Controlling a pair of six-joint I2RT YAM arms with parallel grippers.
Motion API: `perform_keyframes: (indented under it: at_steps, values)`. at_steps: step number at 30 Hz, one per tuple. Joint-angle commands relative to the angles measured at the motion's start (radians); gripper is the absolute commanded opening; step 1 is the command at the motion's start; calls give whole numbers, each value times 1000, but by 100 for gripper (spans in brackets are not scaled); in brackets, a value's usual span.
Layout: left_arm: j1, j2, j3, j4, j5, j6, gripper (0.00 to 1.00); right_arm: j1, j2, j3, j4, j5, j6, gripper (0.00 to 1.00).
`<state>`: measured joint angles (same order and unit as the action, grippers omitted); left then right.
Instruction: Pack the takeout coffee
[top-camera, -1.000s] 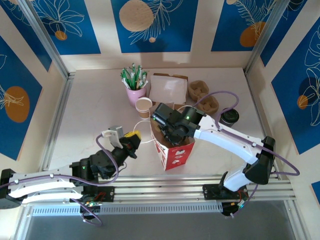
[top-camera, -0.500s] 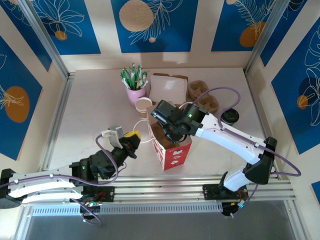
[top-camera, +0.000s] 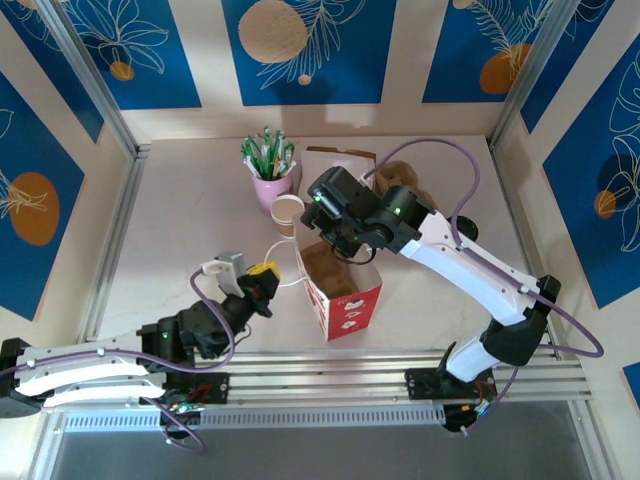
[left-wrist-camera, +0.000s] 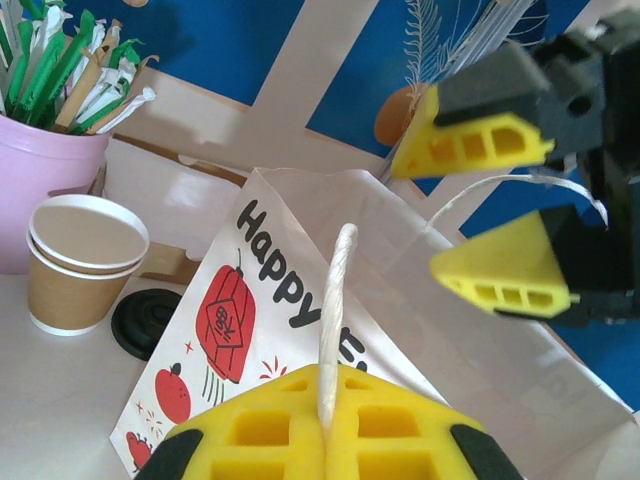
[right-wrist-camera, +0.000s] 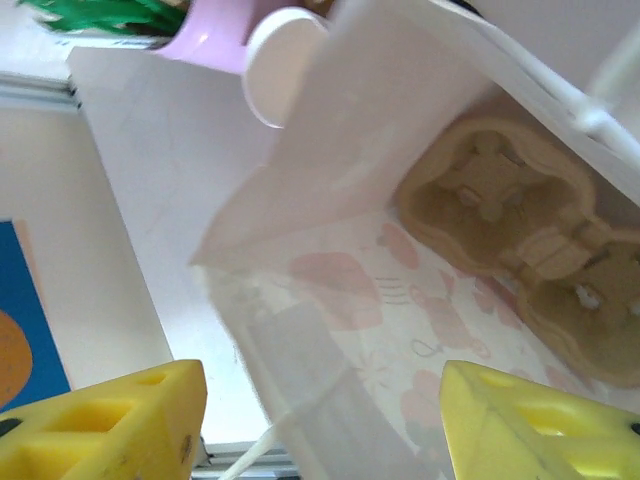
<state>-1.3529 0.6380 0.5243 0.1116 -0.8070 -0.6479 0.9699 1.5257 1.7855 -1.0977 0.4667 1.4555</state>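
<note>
A robot lab cell staged as a café counter. A pale desk (top-camera: 190, 230) is fenced by aluminium rails (top-camera: 112, 245) and walled with blue panels (top-camera: 340, 70) bearing drawn leaves. Two arms are bolted to a slotted rail (top-camera: 320, 378) and trail purple cables (top-camera: 470, 180). Beyond the left tool (top-camera: 264, 275) stands a pink cup of sticks (top-camera: 270, 188), and just right of the tool a printed paper bag (top-camera: 350, 305).

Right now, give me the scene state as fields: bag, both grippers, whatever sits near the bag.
paper bag: standing, mouth open
left gripper: shut on the bag handle
right gripper: open, empty, above the bag's mouth
pulp carrier: seen through the mouth, seems to lie inside
pink cup: holds green-white sticks
tan cup: no lid, beside the pink cup
black lid: flat on the table by the tan cup
</note>
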Motion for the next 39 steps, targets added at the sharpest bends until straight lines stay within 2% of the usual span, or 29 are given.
perform_keyframes:
  at_steps: [1,7,13,17,19,23,25,29,33,35,37,39]
  values:
    - [-11,-3,48,-36,-24,20,11,-3,1,83,-10,-28,-212,64]
    - [-10,2,99,-99,-38,70,50,-24,-1,221,-86,-106,-476,64]
    - [-9,-9,180,-170,-68,186,66,-20,-110,191,-97,-78,-701,67]
    - [-7,-15,246,-219,-80,293,71,-46,-222,128,-138,-2,-839,73]
    - [-6,-9,285,-251,-72,329,72,-119,-267,91,-172,-10,-863,74]
    - [-2,16,344,-295,-39,388,74,-372,-370,-45,-180,-77,-902,80]
    - [1,41,373,-324,-34,402,76,-493,-407,-118,-153,-113,-919,88]
    - [31,100,439,-405,2,409,77,-731,-414,-224,-120,-237,-945,96]
    - [109,157,504,-498,104,385,75,-864,-396,-305,-89,-277,-982,99]
    - [175,185,523,-535,206,353,70,-919,-385,-335,-79,-304,-1004,99]
    - [243,212,534,-561,299,318,65,-944,-380,-364,-67,-256,-1022,99]
    - [305,231,539,-578,370,290,57,-933,-378,-390,-52,-157,-1043,100]
